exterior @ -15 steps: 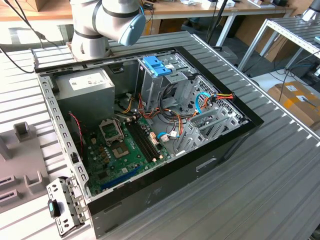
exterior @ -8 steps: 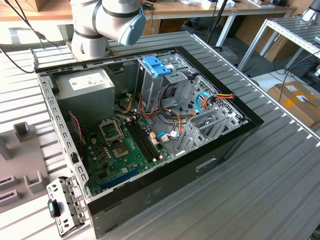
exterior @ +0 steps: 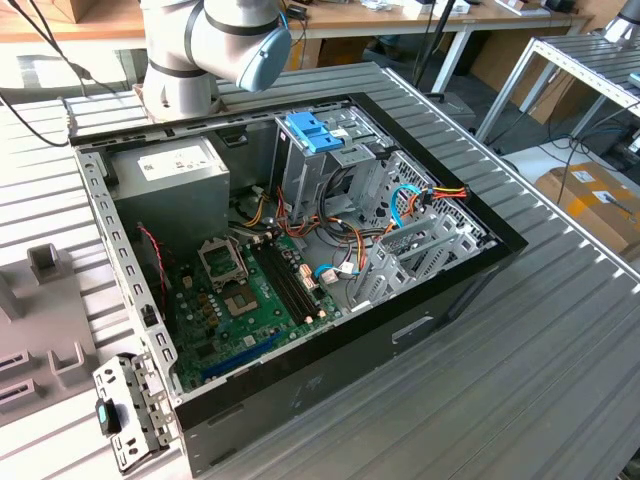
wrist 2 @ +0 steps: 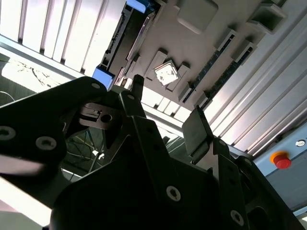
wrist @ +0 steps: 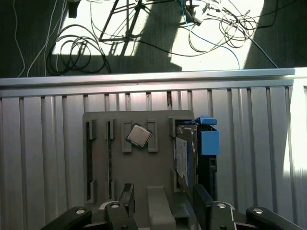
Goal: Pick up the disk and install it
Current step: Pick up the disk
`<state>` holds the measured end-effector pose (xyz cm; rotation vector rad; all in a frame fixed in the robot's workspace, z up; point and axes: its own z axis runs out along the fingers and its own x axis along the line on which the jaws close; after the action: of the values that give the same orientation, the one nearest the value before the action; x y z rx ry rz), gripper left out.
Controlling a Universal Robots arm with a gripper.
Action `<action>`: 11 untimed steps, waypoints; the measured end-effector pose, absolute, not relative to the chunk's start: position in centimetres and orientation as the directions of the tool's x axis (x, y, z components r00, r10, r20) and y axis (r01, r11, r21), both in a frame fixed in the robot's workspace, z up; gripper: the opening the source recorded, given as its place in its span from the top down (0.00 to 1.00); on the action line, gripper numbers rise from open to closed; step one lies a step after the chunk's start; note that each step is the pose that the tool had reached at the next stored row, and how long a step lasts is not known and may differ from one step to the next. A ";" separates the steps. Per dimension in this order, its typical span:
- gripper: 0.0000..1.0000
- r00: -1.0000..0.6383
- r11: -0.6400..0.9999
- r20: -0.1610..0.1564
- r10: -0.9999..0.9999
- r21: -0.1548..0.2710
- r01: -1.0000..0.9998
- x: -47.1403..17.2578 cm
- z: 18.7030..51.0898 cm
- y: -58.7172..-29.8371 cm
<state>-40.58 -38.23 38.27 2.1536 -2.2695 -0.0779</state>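
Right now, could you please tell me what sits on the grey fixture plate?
A square processor chip rests on it, and the disk stands on edge beside the chip. The end effector covers part of the fixture plate.

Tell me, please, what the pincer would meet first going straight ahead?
Probably the grey fixture plate; one finger lines up with the disk standing at its edge. Depth is unclear.

Slatted table (exterior: pixel 560 340): open computer case (exterior: pixel 300 390) on top, robot arm base (exterior: pixel 185 60) behind it.
In case: power supply (exterior: pixel 170 170) at rear, exterior view's left; motherboard (exterior: pixel 240 300) before it; drive cage (exterior: pixel 325 165) to exterior view's right.
Fixture plate (exterior: pixel 45 262) on table, exterior view's left of case.
On plate, first wrist view: processor chip (wrist: pixel 139 135) between slots; disk (wrist: pixel 207 141) on edge, slotted beside chip.
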 end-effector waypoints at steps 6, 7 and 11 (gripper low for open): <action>0.40 -0.053 0.052 -0.025 -0.998 0.044 -0.998 -40.6 38.2 -38.0; 0.40 -0.053 0.052 -0.026 -0.998 0.044 -0.998 -40.6 38.1 -37.9; 0.40 -0.053 0.052 -0.026 -0.998 0.044 -0.998 -40.6 38.1 -37.8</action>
<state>-40.58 -37.85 38.08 2.1537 -2.2693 -0.0779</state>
